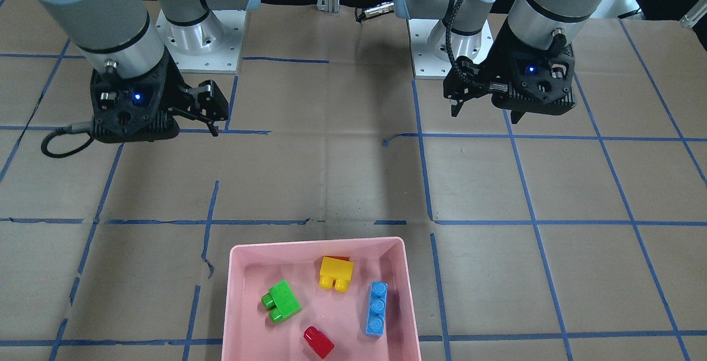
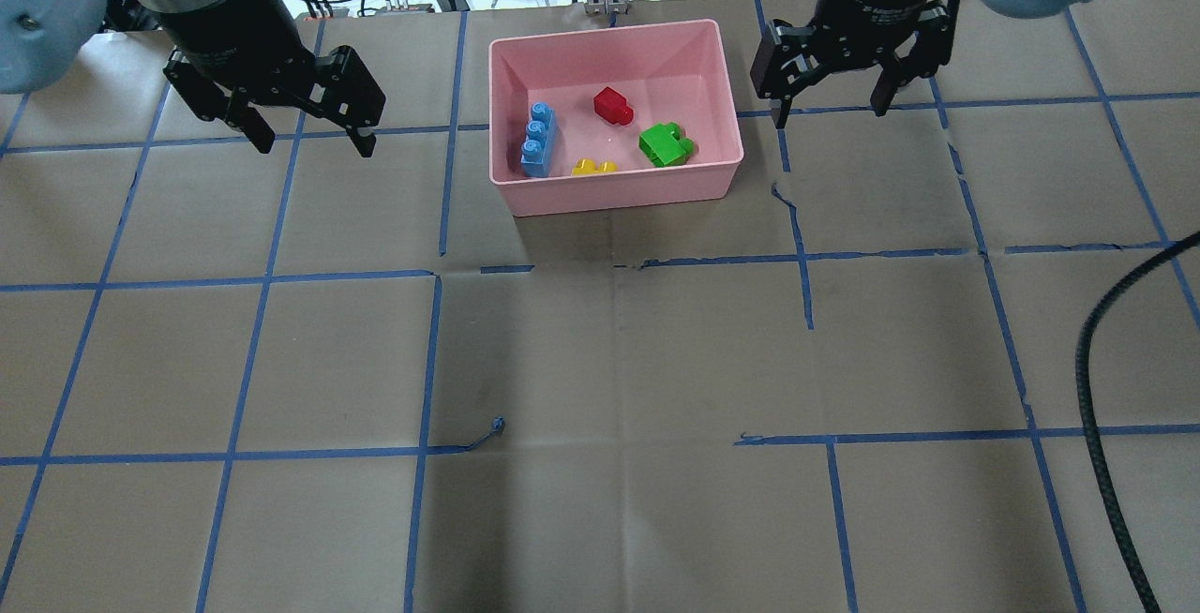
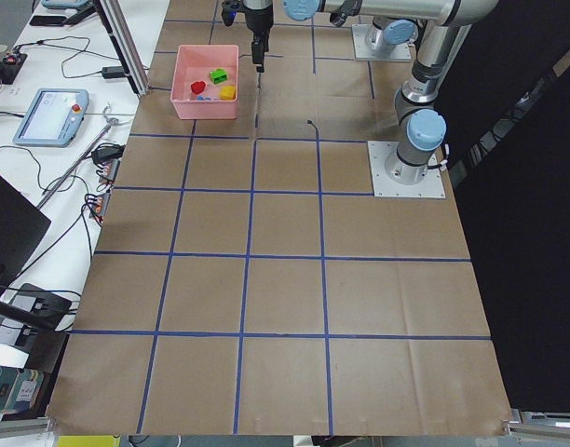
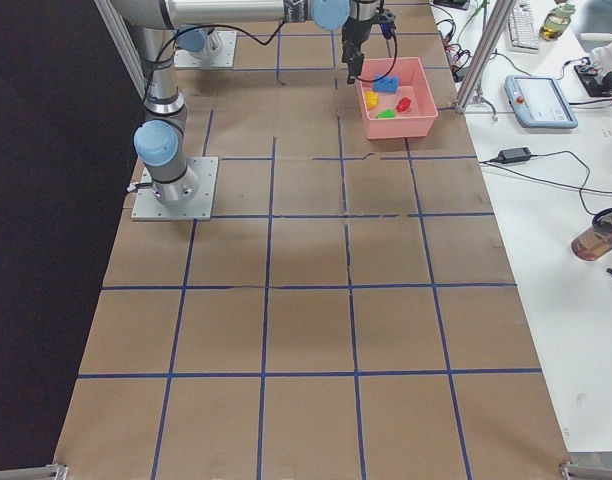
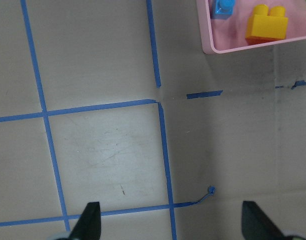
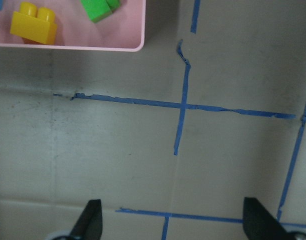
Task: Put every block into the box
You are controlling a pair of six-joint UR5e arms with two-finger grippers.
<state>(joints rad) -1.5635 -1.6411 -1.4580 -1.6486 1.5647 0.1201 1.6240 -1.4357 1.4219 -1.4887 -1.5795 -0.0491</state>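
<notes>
The pink box (image 2: pixel 619 191) sits at the table's far middle, also seen in the front view (image 1: pixel 317 242). Inside lie the green brick (image 2: pixel 666 144) (image 1: pixel 281 301), the red brick (image 2: pixel 612 106) (image 1: pixel 318 341), the blue three-stud brick (image 2: pixel 538 138) (image 1: pixel 376 308) and the yellow brick (image 2: pixel 593 167) (image 1: pixel 336 273). My left gripper (image 2: pixel 314 142) (image 1: pixel 484 113) hovers open and empty to the left of the box. My right gripper (image 2: pixel 831 112) (image 1: pixel 193 121) hovers open and empty to its right. The left wrist view shows the box corner (image 5: pixel 209 30) with the yellow brick (image 5: pixel 266 22); the right wrist view shows its rim (image 6: pixel 68 47).
Brown paper with a blue tape grid covers the table. A loose curl of tape (image 2: pixel 497 424) lies at mid-table. A black cable (image 2: pixel 1106 426) hangs at the right edge. The arm bases (image 1: pixel 201 35) (image 1: pixel 442 46) stand on the robot's side.
</notes>
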